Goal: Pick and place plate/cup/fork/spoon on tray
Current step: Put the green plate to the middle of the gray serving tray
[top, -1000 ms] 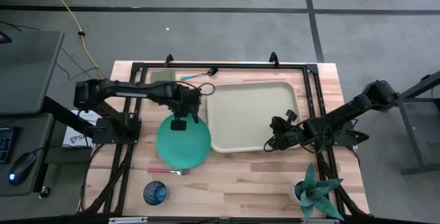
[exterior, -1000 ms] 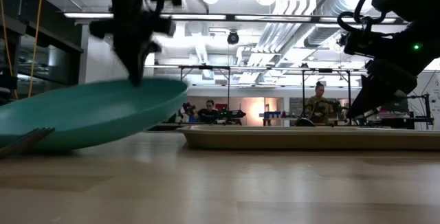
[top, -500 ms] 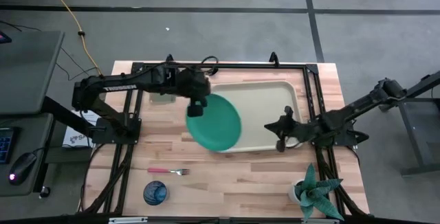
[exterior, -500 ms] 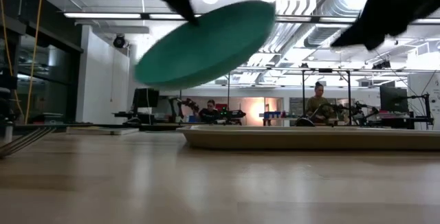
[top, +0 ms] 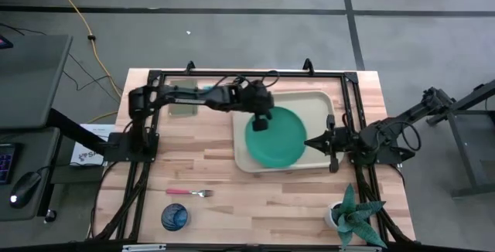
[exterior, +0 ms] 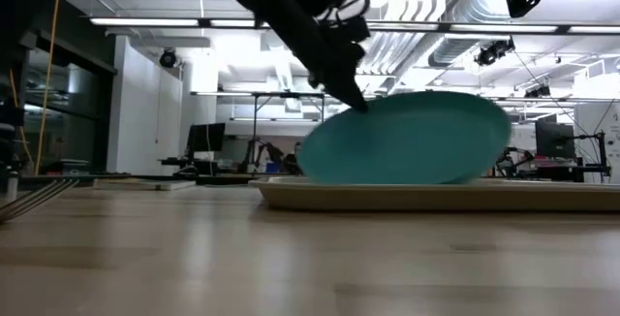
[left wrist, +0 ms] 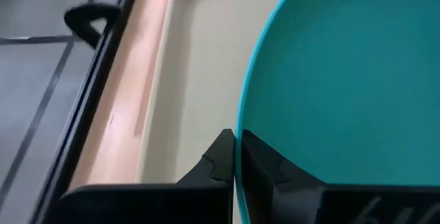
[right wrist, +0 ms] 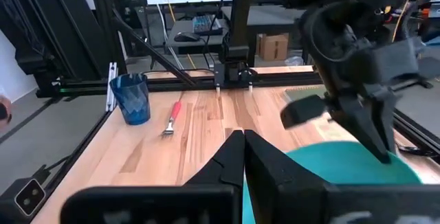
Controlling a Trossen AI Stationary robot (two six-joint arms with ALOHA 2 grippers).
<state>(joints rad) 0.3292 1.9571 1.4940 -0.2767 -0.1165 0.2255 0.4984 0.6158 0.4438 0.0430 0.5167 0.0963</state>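
Note:
The teal plate (top: pixel 277 137) is tilted over the beige tray (top: pixel 313 103); it also shows in the low view (exterior: pixel 407 140). My left gripper (top: pixel 261 122) is shut on the plate's far-left rim. My right gripper (top: pixel 331 142) is shut and empty at the tray's right rim, its fingers (right wrist: pixel 243 152) pointing at the plate. The red-handled fork (top: pixel 188 192) and the dark-blue cup (top: pixel 175 217) rest on the wood near the table's front left. The spoon is hidden under my left arm. My left gripper pinches the plate's rim (left wrist: pixel 240 117) between its two fingers, one on the upper face and one on the underside. The fingers come from above, slanting down from the table's left. The held side is raised and the far side sinks toward the tray (exterior: pixel 484 166); whether it touches, I cannot tell.
An olive-green square (top: pixel 183 103) lies at the far left, partly under my left arm. A potted plant (top: pixel 356 215) stands at the front right corner. Black frame rails (top: pixel 352 90) run around the table. People sit in the room behind.
My left gripper has lifted the plate off the table's left half, carried it high toward the right, then lowered it over the tray, still tilted. My right gripper has risen, staying at the tray's right rim.

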